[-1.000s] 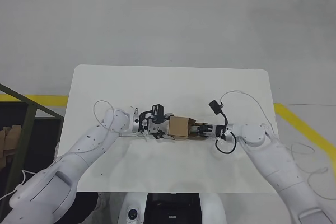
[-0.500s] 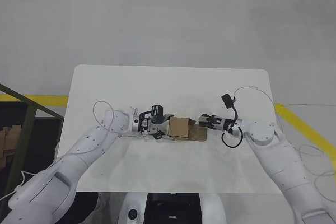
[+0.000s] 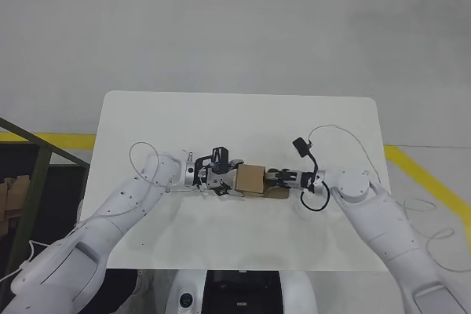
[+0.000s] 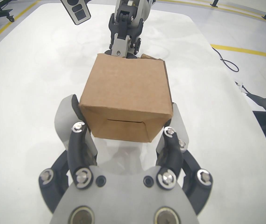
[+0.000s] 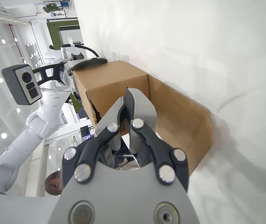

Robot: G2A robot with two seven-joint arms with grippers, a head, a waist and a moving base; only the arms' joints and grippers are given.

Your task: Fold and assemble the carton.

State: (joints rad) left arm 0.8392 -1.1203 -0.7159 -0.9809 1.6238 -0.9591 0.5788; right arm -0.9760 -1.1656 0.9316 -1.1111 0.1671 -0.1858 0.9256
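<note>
Counter: a white counter carries the work, with both arms meeting at its middle, nearer the robot's edge than the far one.
Carton: the brown cardboard carton sits on the counter right between the two arms, already standing as a box. The end facing the left arm is folded in, and there's a slit across it.
Open flap: at the carton's other end one open flap lies flat on the counter, directly under the right arm's fingers.
Left end effector: the left end effector is spread just wide enough to straddle the folded end, one finger against each side wall. It has hold of the carton.
Right end effector: the right end effector is up against the unfolded end with its fingers pressed together. Whether a cardboard edge is caught between them, I can't tell.
Wrist cameras: a dark camera block juts from the right wrist beside the carton's far end.
Cables: a thin white cable arcs above the right forearm and a black cable loops just behind the wrist.
</note>
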